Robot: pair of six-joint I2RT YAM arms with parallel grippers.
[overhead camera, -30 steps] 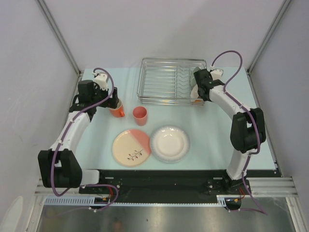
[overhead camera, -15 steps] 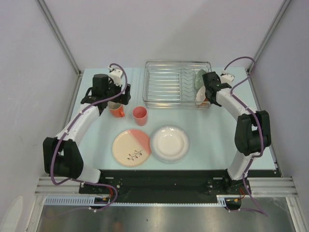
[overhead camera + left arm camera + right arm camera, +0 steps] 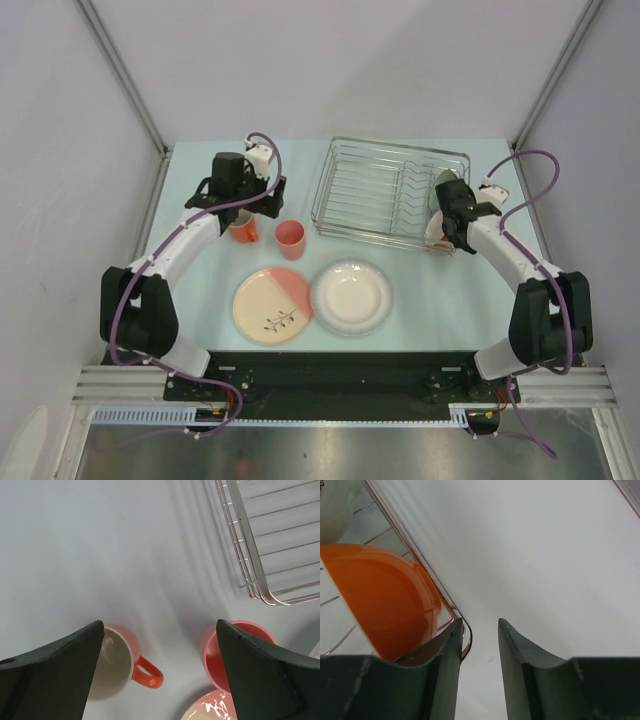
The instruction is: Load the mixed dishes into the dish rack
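My left claw (image 3: 160, 625) hangs wide open, holding nothing, over the far left of the tabletop (image 3: 450, 290). In its wrist view the orange mug (image 3: 117, 662) stands upright just inside one finger, handle turned toward the middle. The small pink cup (image 3: 290, 239) stands upright just inside the other. The two are near each other but not touching. Closer to me, the cream-and-pink plate (image 3: 272, 305) with the leaf sprig lies flat, and the white plate (image 3: 351, 297) lies flat right beside it, their rims meeting or nearly so. The dish rack (image 3: 385, 190) sits at the far side, right of centre, skewed a little against the tabletop's edges, with most of its slots bare. My right claw (image 3: 480, 622) is down at the rack's right end. Its fingers stand only a narrow gap apart with bare tabletop showing between them. The rack's corner wire lies against the inner edge of one finger, but I see nothing clamped. Inside that end of the rack, a bowl (image 3: 385, 595) that looks orange from the wrist camera leans on the wires. A paler dish (image 3: 335, 505) sits just past it, too cropped for me to name.
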